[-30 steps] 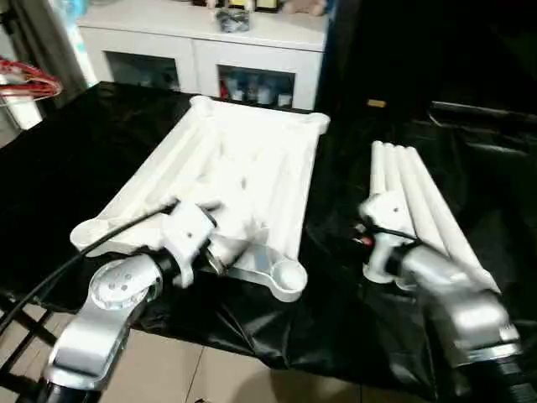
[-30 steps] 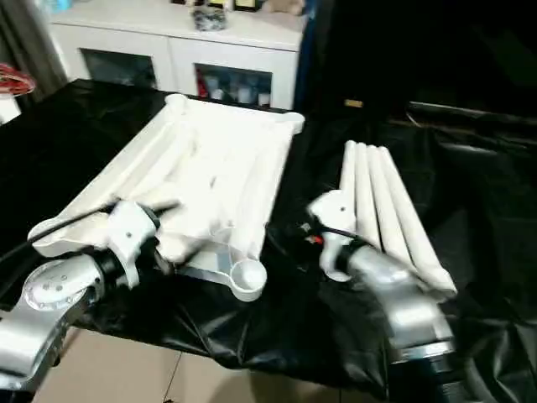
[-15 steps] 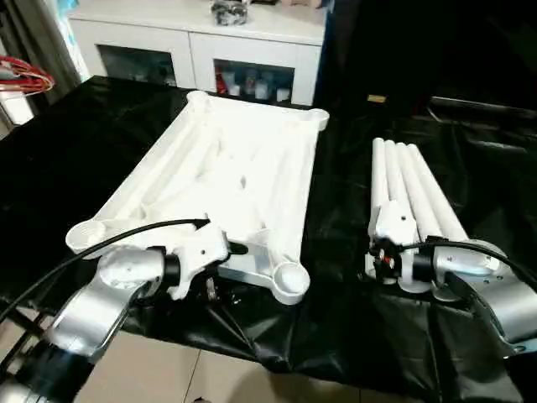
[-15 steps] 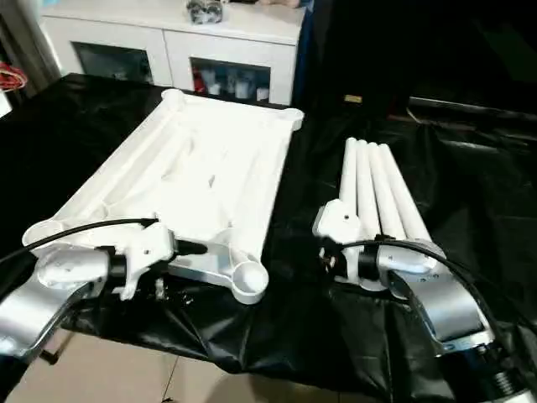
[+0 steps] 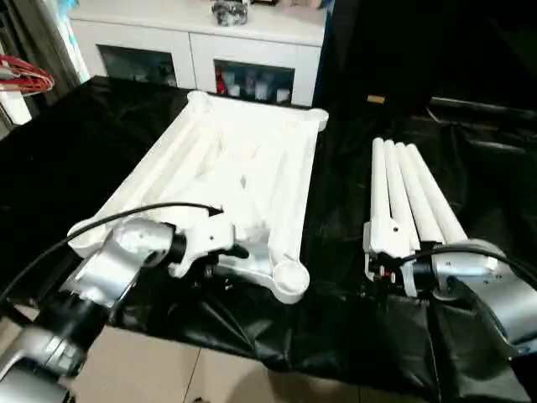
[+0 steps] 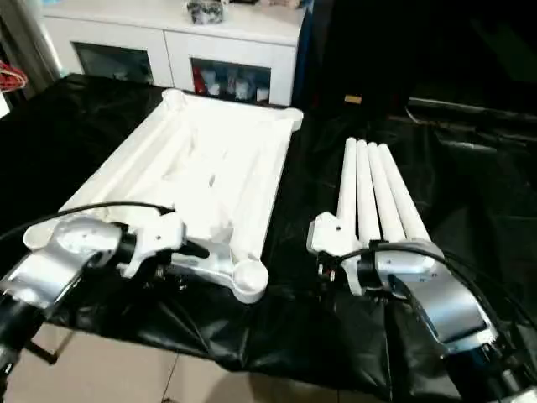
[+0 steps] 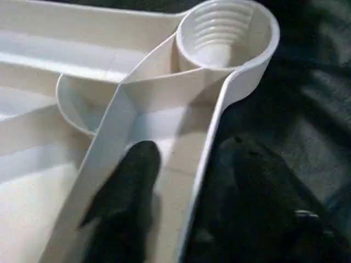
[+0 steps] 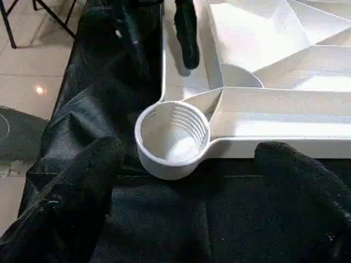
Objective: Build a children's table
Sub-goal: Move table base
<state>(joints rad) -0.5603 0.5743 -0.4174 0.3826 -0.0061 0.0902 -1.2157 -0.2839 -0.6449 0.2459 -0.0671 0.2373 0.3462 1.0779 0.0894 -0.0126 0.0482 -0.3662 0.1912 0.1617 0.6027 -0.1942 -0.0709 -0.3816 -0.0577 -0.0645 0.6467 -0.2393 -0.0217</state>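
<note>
The white tabletop (image 5: 243, 168) lies ribbed side up on the black-draped table, with round sockets at its corners. Four white legs (image 5: 407, 193) lie side by side to its right. My left gripper (image 7: 189, 148) stands open astride the tabletop's near rim, a short way from the near right socket (image 7: 225, 33). One finger (image 7: 126, 197) is inside the rim and the other is outside on the cloth. My right gripper (image 8: 189, 150) is open by the legs' near ends and points at that socket (image 8: 173, 134) from a short distance. It holds nothing.
A white cabinet (image 5: 201, 42) stands behind the black-draped table (image 5: 84, 151). The cloth hangs over the near edge above the tiled floor (image 5: 168, 369). A red wire object (image 5: 25, 75) sits at the far left. A black cable runs along my left arm.
My left gripper has moved in over the tabletop's near rim and its fingers have narrowed around it. My right gripper has settled lower beside the legs' near ends.
</note>
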